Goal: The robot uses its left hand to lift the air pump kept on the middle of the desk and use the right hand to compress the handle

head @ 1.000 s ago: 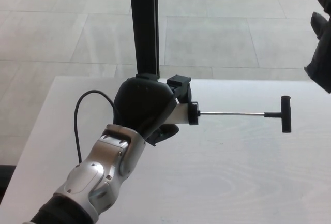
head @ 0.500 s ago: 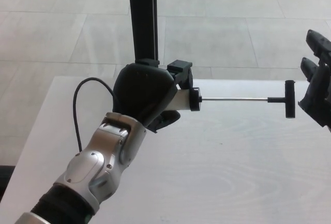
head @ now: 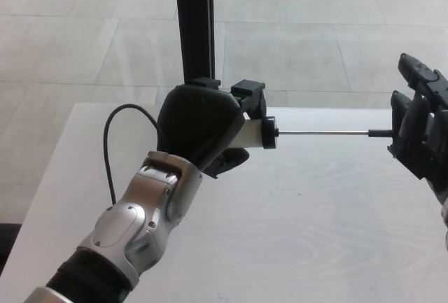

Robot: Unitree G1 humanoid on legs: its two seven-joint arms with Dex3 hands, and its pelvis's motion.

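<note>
My left hand (head: 199,129) is shut on the body of the air pump (head: 252,135) and holds it level above the white desk (head: 315,233). Its thin metal rod (head: 322,133) is drawn out to the right. The black T-handle (head: 378,134) at the rod's end is mostly hidden behind my right hand (head: 420,124). That hand stands open against the handle end with its fingers (head: 409,110) extended and apart. A black hose (head: 106,150) loops out from behind my left hand.
A black upright post (head: 194,23) rises right behind the pump at the desk's far edge. Beyond it lies pale tiled floor (head: 301,44). The desk's left edge (head: 42,177) runs slantwise beside my left forearm.
My right hand has come down and leftward from the upper right until it covers the T-handle. The left hand has raised the pump slightly; the rod stays drawn out.
</note>
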